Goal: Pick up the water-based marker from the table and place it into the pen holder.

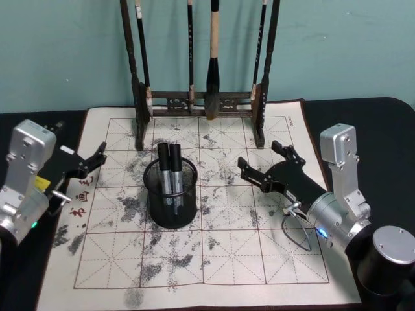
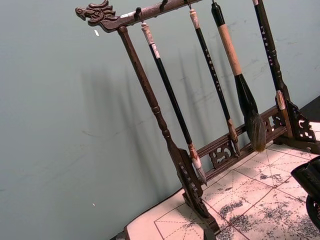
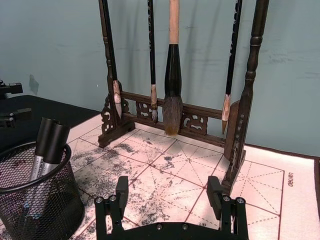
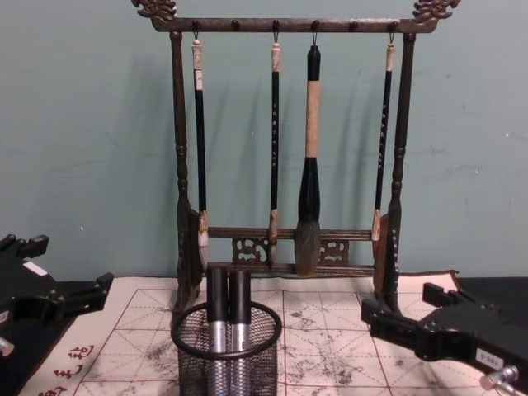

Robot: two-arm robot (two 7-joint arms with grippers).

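Worktop (image 1: 382, 113), black, carried a white grid-ruled mat (image 1: 259, 259) blotched with ink. Farthest from both pincers, at the mat's back edge, stood the tall dark wooden brush rack (image 4: 177, 206), with four brushes (image 4: 309, 165) hanging from its top bar. The pen holder (image 1: 171, 201), a round black mesh cup, sat on the mat between the two pincers, nearer the left one, and in front of the rack. Two water-based markers (image 1: 170, 170) stood upright inside it, side by side, black caps up and poking above the rim; the right wrist view showed them (image 3: 49, 145) leaning against the cup's wall (image 3: 45, 210).

The right pincer (image 1: 258, 162) hovered low over the mat, to the right of the cup and clear of it, its black fingers (image 3: 215, 192) spread apart and holding nothing. The left pincer (image 1: 94, 162) sat at the mat's left edge, pointing toward the rack's left end, also released and empty.
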